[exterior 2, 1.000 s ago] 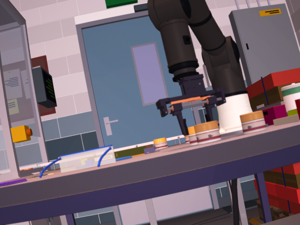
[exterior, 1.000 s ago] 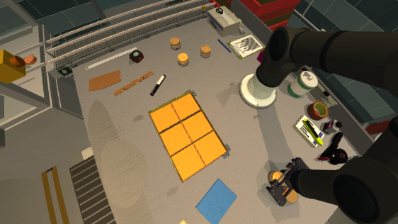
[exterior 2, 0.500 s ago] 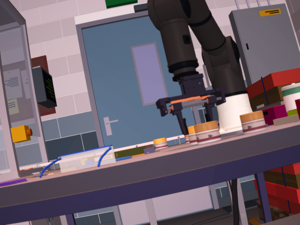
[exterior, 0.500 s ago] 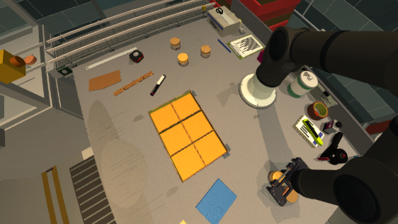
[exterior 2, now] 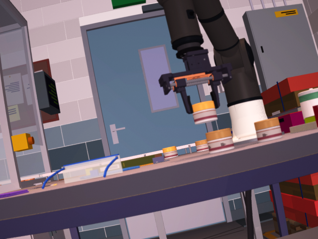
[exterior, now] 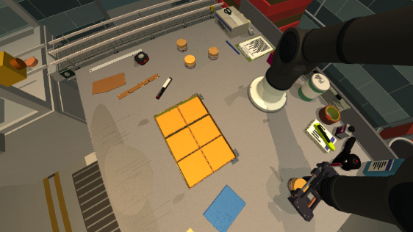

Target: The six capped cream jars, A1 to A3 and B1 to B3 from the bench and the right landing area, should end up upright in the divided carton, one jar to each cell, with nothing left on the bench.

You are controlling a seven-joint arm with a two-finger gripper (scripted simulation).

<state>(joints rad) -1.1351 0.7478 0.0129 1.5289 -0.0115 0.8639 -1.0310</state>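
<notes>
A cream jar (exterior 2: 204, 112) hangs above the bench, well to the near-right of the divided carton (exterior: 195, 140), whose six orange cells are empty. My gripper (exterior 2: 203, 106) has its two fingers on the sides of this jar's orange cap and holds it upright in the air (exterior: 298, 183). Three jars (exterior: 189, 60) stand apart at the far end of the bench. In the second side camera two more jars (exterior 2: 220, 140) (exterior 2: 268, 129) stand on the bench near the arm's white base (exterior: 267, 96).
A blue mat (exterior: 224, 208) lies near the carton's near end. Right edge holds a white tub (exterior: 313, 87), tape roll (exterior: 330, 114), and small tools. A marker (exterior: 163, 88), cardboard strips (exterior: 108, 83) and a ruler lie left of the far jars.
</notes>
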